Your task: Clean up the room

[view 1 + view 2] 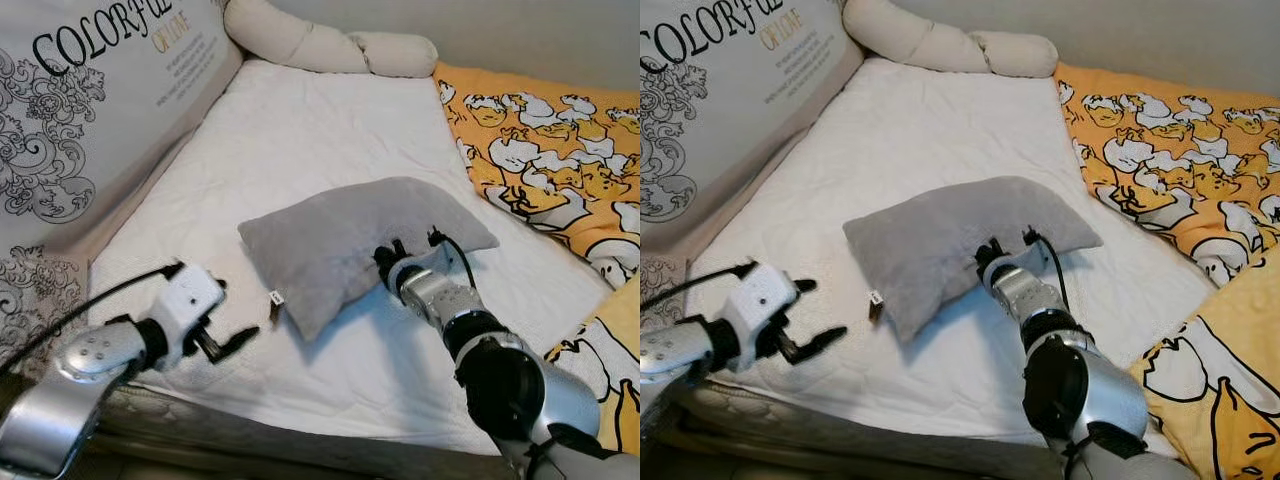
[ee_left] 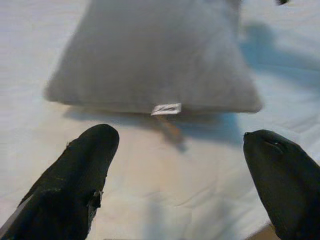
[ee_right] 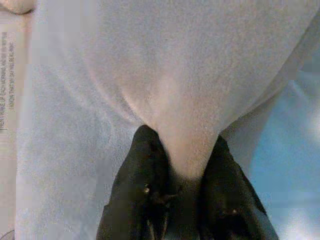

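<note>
Grey pillow (image 1: 360,240) lies mid-bed on the white sheet (image 1: 300,130), tilted, one corner pointing at the near edge of the bed, a small white tag (image 2: 166,108) on its near edge. Right gripper (image 3: 182,172) has its jaws clenched on a fold of pillow fabric at the near long edge; the right wrist view shows cloth bunched between both fingers (image 3: 145,165). Left gripper (image 1: 225,343) hangs well above the sheet near the pillow's tagged corner, jaws released and spread wide, not touching it.

Step in hand, as I judge it: lifting the pillow to put it with the other bedding at the head, by the cream bolster (image 1: 320,45) and the printed cushion (image 1: 90,110).

To do it well:
- The pinch is on a thin fold only, so I'd expect slip; lift slowly and keep the pull in line with the fingers.
- Bring the left gripper in on the tagged corner and close on fabric, not the tag, so the weight is shared and the pillow doesn't swing.
- Raise clear of the sheet before moving, else the sheet drags and wrinkles.
- Keep off the orange duck blanket (image 1: 560,160) on the right.

Soft and light, it will sag between two grips.
</note>
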{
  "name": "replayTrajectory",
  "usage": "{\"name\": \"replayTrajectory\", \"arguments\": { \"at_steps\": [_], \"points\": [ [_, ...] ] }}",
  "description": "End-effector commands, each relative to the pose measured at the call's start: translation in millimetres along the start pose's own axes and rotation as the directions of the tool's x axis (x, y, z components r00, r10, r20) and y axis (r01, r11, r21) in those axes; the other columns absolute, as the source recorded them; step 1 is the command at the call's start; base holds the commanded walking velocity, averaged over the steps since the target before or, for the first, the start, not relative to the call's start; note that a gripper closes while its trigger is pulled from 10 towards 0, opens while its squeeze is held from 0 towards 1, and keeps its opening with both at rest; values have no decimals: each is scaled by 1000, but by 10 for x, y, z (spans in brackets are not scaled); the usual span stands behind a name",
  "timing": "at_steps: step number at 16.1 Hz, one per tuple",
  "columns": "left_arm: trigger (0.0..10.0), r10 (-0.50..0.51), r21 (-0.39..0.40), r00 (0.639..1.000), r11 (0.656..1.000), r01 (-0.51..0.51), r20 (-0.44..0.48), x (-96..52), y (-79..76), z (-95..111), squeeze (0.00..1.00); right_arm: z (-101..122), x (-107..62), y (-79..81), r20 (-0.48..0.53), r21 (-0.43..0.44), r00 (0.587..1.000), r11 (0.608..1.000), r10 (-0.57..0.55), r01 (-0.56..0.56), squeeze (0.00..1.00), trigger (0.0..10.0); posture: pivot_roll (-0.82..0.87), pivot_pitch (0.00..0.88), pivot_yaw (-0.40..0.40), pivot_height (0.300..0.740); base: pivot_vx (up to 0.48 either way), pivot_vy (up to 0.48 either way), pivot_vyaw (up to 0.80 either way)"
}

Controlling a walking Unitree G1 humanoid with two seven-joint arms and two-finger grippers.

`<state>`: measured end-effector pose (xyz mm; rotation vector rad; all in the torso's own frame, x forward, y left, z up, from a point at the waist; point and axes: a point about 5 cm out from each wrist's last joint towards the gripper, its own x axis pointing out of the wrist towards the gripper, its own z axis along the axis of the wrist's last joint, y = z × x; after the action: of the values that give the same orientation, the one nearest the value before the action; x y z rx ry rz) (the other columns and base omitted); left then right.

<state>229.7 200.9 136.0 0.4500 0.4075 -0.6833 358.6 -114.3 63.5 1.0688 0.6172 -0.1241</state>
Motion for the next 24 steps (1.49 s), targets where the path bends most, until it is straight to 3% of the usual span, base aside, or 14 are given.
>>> {"name": "replayTrajectory", "arguments": {
  "at_steps": [1, 5, 8, 9, 10, 11, 13, 15, 17, 18, 20, 21, 22, 24],
  "points": [
    [10000, 98, 0, 995, 995, -98, -13, -30, 111, -13, 0, 100, -1, 149, 25, -55, 999, 998, 35, -33, 0, 0, 94, 0, -66, 740, 0, 0, 0],
    [10000, 317, -39, 948, 947, -318, -32, -62, 373, -60, 0, 239, -32, 531, 1, -173, 985, 970, 174, -171, 0, 0, 86, 0, -68, 740, 0, 0, 0],
    [10000, 482, -66, 876, 873, -483, -27, -129, 599, -50, 0, 309, -118, 980, -81, -242, 927, 895, 366, -374, 0, 0, 84, 0, -72, 740, 0, 0, 0],
    [10000, 553, -90, 833, 828, -553, -30, -189, 711, -54, 0, 393, -215, 1229, -116, -193, 859, 837, 499, -513, 0, 0, 84, 0, -73, 740, 0, 0, 0],
    [10000, 570, -91, 821, 816, -571, -32, -206, 737, -56, 0, 418, -246, 1289, -126, -180, 836, 817, 534, -548, 0, 0, 84, 0, -73, 740, 0, 0, 0],
    [10000, 605, -97, 795, 790, -606, -40, -245, 791, -64, 0, 495, -337, 1399, -162, -155, 770, 755, 616, -637, 0, 0, 87, 0, -75, 740, 0, 0, 0],
    [10000, 632, -110, 773, 766, -633, -52, -277, 827, -84, 0, 587, -442, 1407, -228, -162, 696, 679, 681, -717, 0, 0, 89, 0, -76, 740, 0, 0, 0],
    [10000, 647, -126, 760, 751, -648, -61, -294, 845, -97, 0, 644, -524, 1260, -280, -116, 639, 636, 716, -763, 0, 0, 90, 0, -77, 740, 0, 0, 0],
    [10000, 650, -129, 757, 747, -652, -60, -297, 842, -99, 0, 634, -575, 922, -335, -95, 615, 624, 714, -776, 0, 0, 86, 0, -74, 740, 0, 0, 0],
    [10000, 646, -131, 761, 751, -647, -60, -277, 836, -102, 0, 560, -552, 577, -384, -120, 649, 662, 657, -740, 0, 0, 76, 0, -66, 740, 0, 0, 0],
    [10000, 611, -152, 790, 778, -610, -42, -121, 826, -62, 0, 376, -395, -252, -415, -272, 825, 812, 385, -516, 0, 0, 68, 0, -61, 740, 0, 0, 0],
    [10000, 581, -167, 814, 800, -576, -26, -3, 805, -32, 0, 338, -380, -541, -395, -339, 883, 852, 256, -399, 0, 0, 67, 0, -59, 740, 0, 0, 0],
    [10000, 541, -177, 841, 827, -533, -8, 139, 775, -6, 0, 333, -395, -767, -356, -397, 923, 871, 145, -290, 0, 0, 64, 0, -58, 740, 0, 0, 0],
    [10000, 470, -178, 883, 870, -459, 20, 368, 719, 40, 0, 357, -428, -927, -317, -446, 946, 870, 68, -212, 0, 0, 60, 0, -60, 740, 0, 0, 0]
  ]
}}
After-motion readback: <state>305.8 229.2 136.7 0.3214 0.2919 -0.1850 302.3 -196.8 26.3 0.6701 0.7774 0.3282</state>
